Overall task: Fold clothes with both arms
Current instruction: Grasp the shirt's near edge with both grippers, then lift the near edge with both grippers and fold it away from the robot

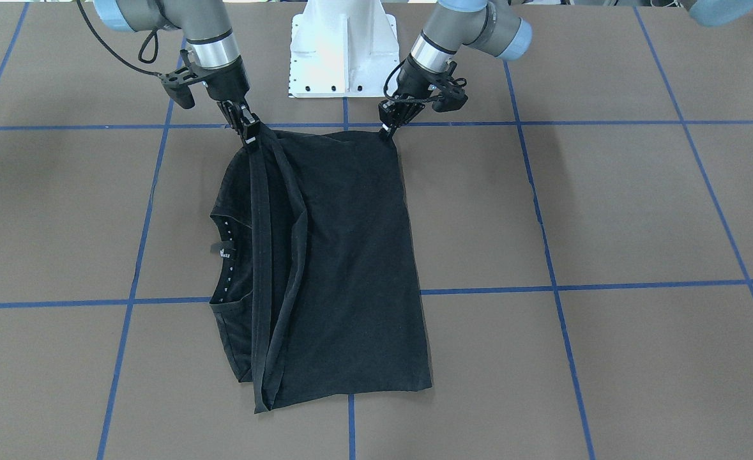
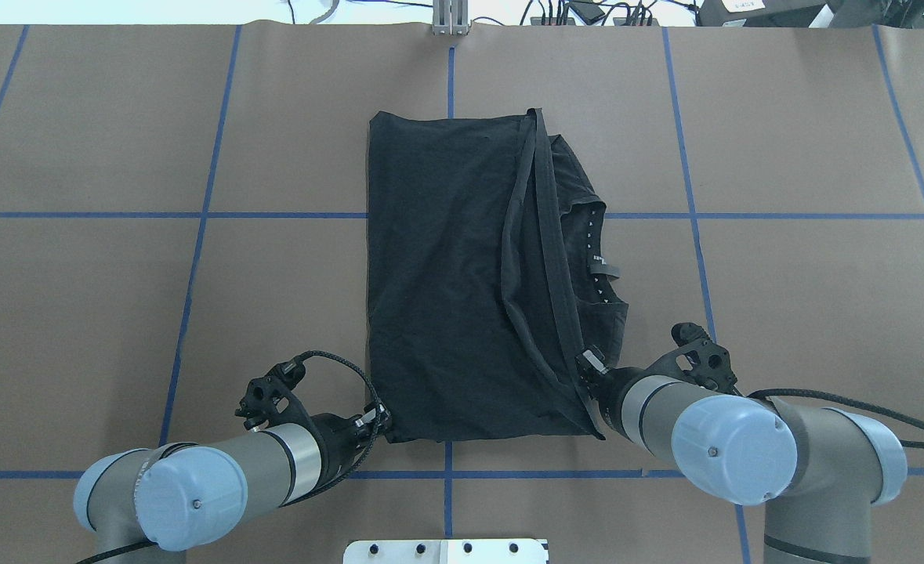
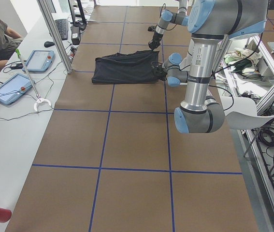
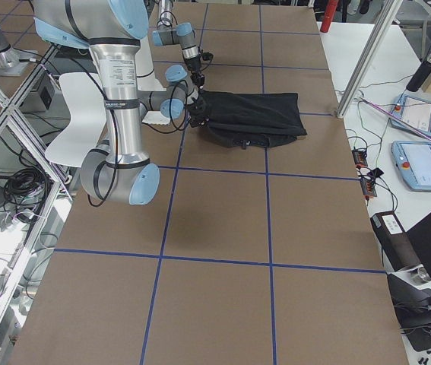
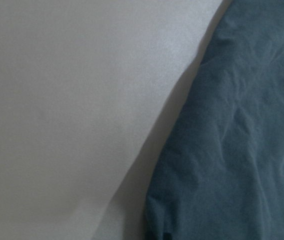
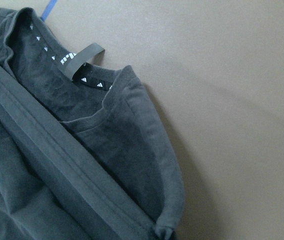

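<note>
Black T-shirt (image 1: pixel 350 255) gripped at both near corners

Closest to the robot, the left tool (image 1: pixel 387 132) is pinched together on the plain corner of the shirt's near edge. The right tool (image 1: pixel 250 137) is clamped on the opposite corner, where a doubled hem band (image 1: pixel 262 255) begins. Holding both ends of one edge probably lets the arms carry it as a straight line into the next fold. Beyond the tools the garment lies flat on the brown table (image 1: pixel 638 204), midway between the arms, plain side up with no print showing. The hem band runs away from the right tool to the far edge. On that side the collar (image 2: pixel 596 251) and its neck label (image 6: pixel 84 57) peek out from beneath the folded layer.
</note>
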